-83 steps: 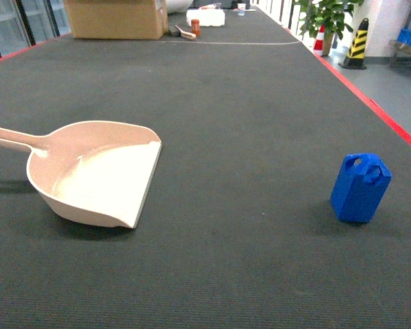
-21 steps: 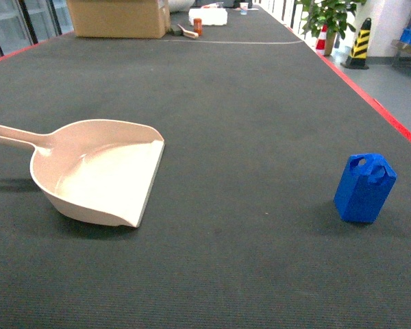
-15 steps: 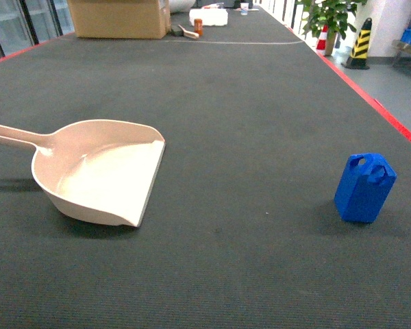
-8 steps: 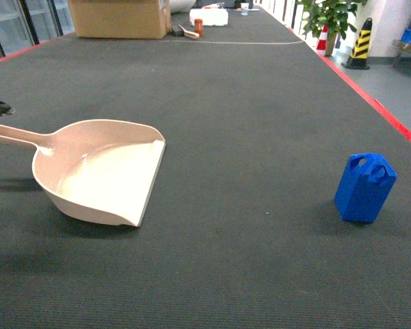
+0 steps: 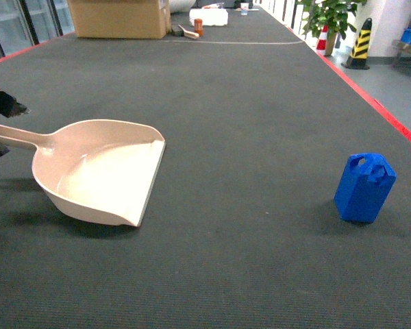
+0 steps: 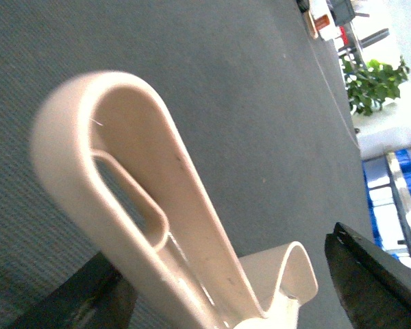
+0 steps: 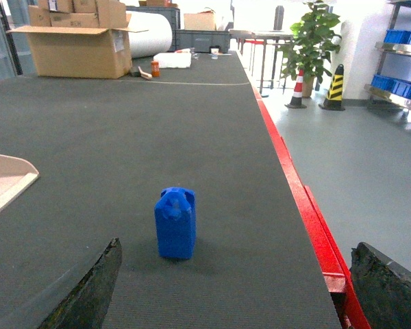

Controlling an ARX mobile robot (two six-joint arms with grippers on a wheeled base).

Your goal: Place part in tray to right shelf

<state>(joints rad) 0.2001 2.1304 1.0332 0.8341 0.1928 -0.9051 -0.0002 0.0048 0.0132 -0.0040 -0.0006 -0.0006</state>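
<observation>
Here my left gripper (image 6: pixel 226 288) stood wide open, its fingers either side of the scoop's handle (image 6: pixel 144 199), not yet pinching it. My right gripper (image 7: pixel 240 288) gaped too, holding nothing, the blue block (image 7: pixel 175 223) upright ahead. Fingertips were visible inside the frame.

Surface: I work over a long dark grey mat (image 5: pixel 260 103) with a fine ribbed weave, edged by a red strip (image 7: pixel 298 199).
Floor: to my right lies smooth grey floor (image 7: pixel 370 157), glossy under bright light.
Far end: a cardboard box (image 7: pixel 72 48) sits with a white roll (image 7: pixel 147 34) behind it.
Greenery: a potted plant (image 7: pixel 314 34) stands by a yellow-and-black striped post (image 7: pixel 334 86).
Right wall: I see a steel rack (image 7: pixel 397 55) bearing blue bins.
Left: glass panels (image 5: pixel 27 20).
</observation>
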